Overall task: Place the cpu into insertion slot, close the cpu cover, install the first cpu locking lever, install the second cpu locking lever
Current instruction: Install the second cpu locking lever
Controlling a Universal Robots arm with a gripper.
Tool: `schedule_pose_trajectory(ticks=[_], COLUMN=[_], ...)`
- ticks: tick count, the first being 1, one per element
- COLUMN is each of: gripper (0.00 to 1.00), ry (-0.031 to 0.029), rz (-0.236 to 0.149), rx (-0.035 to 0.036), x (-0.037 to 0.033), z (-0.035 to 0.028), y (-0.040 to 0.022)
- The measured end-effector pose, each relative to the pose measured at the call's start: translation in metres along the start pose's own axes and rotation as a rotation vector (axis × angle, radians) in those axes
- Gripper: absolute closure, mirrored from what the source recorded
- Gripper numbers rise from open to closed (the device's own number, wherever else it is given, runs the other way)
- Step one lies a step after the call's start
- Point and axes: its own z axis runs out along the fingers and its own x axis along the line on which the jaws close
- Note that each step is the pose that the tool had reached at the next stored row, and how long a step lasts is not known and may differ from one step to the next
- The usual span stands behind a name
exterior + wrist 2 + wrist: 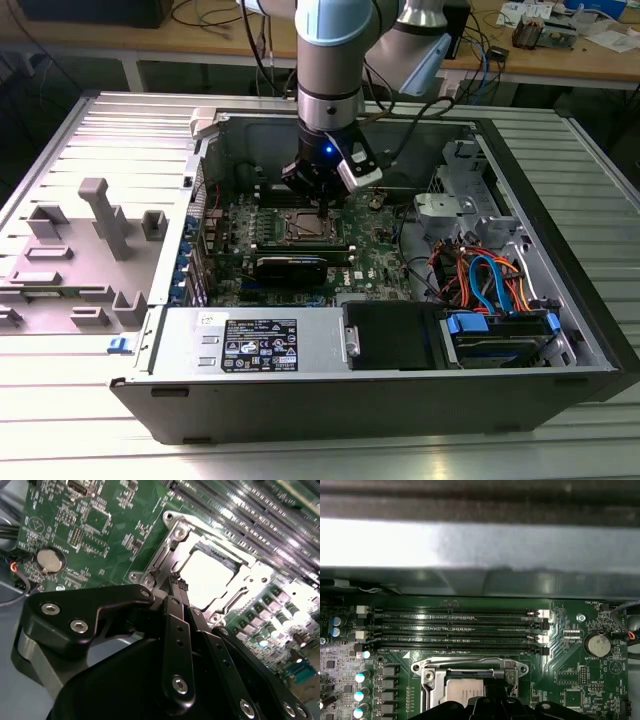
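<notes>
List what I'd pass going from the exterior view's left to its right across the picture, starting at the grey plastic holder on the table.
Grey plastic holder → green motherboard → cpu in its insertion slot, with the gripper just above → silver drive cage → orange and blue cables.
</notes>
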Motion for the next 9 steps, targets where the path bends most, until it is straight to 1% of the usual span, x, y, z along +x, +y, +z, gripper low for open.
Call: schedule_pose_trajectory(ticks=[3,4,9], gripper=[0.89,0.89,0.89], ry=[0.0,0.0,0.0], rz=[0.0,0.0,0.0], rx=[0.0,0.0,0.0], x=[0.0001,0.0002,0.0002], z=[-0.0001,-0.0002,-0.0002], y=[-0.0062,-0.0074,-0.0088])
